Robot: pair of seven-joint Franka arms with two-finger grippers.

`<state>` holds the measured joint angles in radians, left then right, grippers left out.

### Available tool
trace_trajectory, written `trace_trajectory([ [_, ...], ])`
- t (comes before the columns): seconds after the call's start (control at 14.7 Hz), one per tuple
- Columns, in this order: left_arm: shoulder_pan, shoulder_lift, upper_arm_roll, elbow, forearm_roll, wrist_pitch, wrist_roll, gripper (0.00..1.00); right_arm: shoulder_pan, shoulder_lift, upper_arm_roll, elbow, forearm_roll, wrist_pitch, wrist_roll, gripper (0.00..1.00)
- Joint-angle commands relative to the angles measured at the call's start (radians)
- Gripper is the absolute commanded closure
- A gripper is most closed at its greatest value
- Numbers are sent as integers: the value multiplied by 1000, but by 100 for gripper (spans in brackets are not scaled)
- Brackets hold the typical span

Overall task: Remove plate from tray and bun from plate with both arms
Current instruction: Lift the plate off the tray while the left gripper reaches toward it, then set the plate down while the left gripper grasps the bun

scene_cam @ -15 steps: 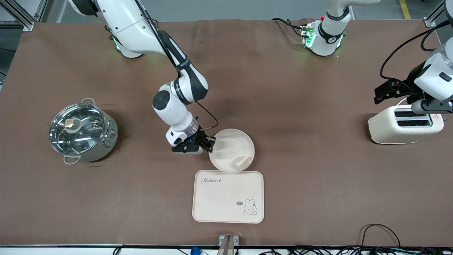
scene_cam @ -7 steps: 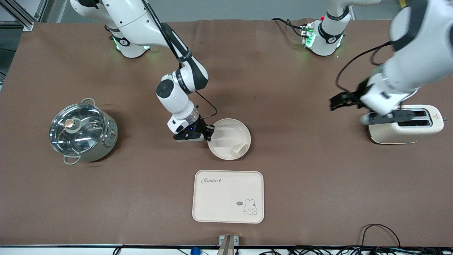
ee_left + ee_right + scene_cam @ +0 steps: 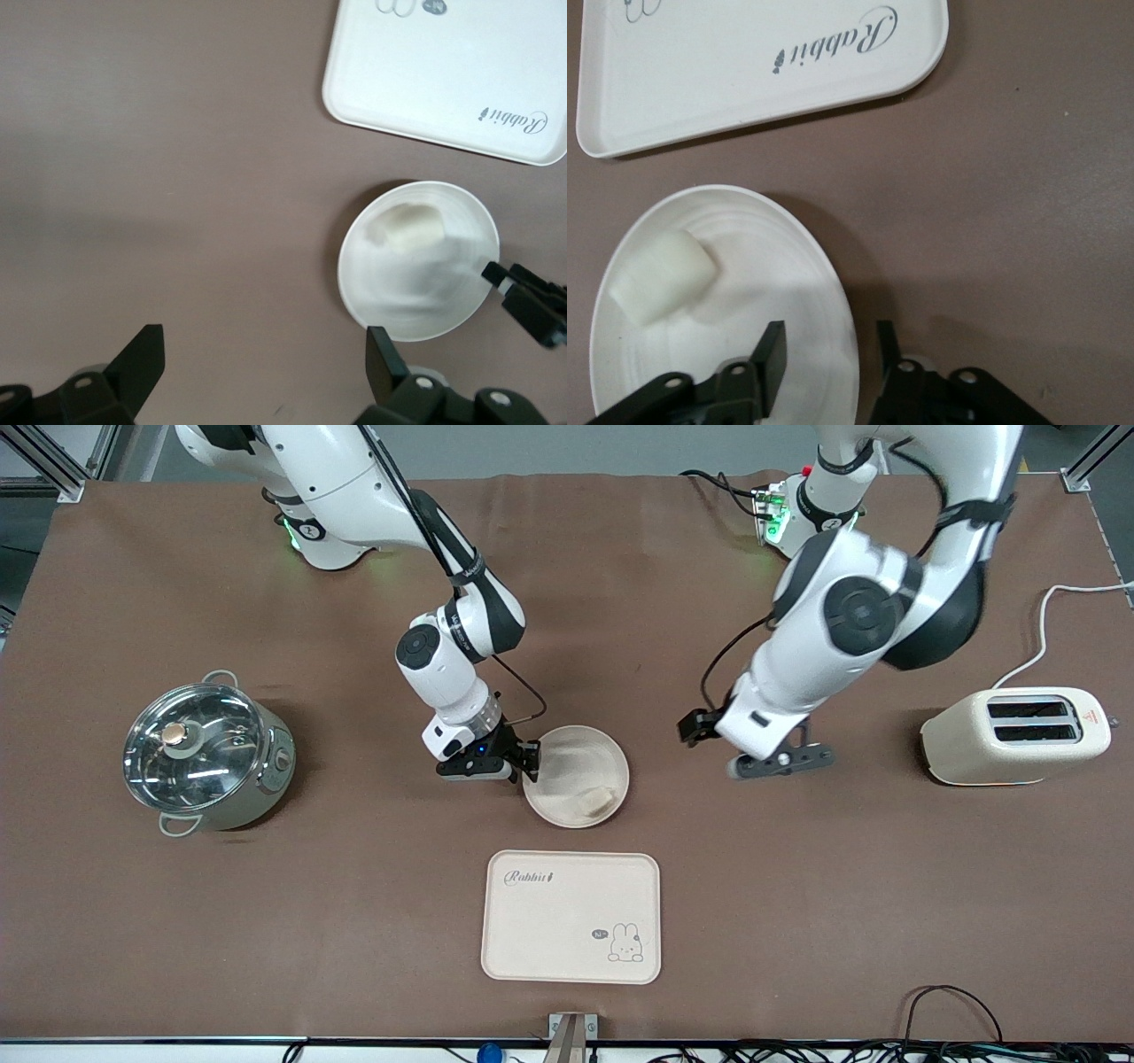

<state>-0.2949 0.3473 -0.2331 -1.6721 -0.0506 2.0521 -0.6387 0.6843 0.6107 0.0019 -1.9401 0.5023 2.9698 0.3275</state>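
a round plate [image 3: 576, 776] sits flat on the brown table [image 3: 177, 921], just below the middle of the front view, already off the cream tray [image 3: 571, 917], which lies lower in the frame with a strip of bare table between them. the small pale bun [image 3: 595, 801] rests inside the plate by the part of the rim closest to the tray. the right gripper [image 3: 524, 760] is at the plate's rim on the side toward a steel pot [image 3: 205, 755]; in the right wrist view its fingers [image 3: 772, 354] straddle the rim with a gap showing, parted, with no firm hold visible. the left gripper [image 3: 780, 762], right of the plate in the front view, hangs wide open over bare table, holding nothing, with a toaster [image 3: 1014, 733] at the frame's right edge. as a judgement, the risks are these: if the right gripper lifts away while a finger is caught on the rim, the plate could tip or skid and the bun could roll out; if the left gripper comes in low, it could knock the plate's raised rim or squash the soft bun. the bun is a short lump, and its long axis seems to run slantwise across the front view, roughly following the curve of the nearby rim. its rounder end cannot be told for sure.
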Motion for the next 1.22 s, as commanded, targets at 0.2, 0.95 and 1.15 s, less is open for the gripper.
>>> trace_trajectory([
  [0.2,-96,174,2,44,95,248,-75,0,-51,-129,-8,-19,10,-184,100,0],
  [0.95,-222,456,12,134,97,575,-245,0,-429,-480,-164,113,-259,-933,-270,0],
  [1.15,-236,469,17,134,95,583,-251,0,-531,-581,-172,182,-320,-1151,-341,0],
])
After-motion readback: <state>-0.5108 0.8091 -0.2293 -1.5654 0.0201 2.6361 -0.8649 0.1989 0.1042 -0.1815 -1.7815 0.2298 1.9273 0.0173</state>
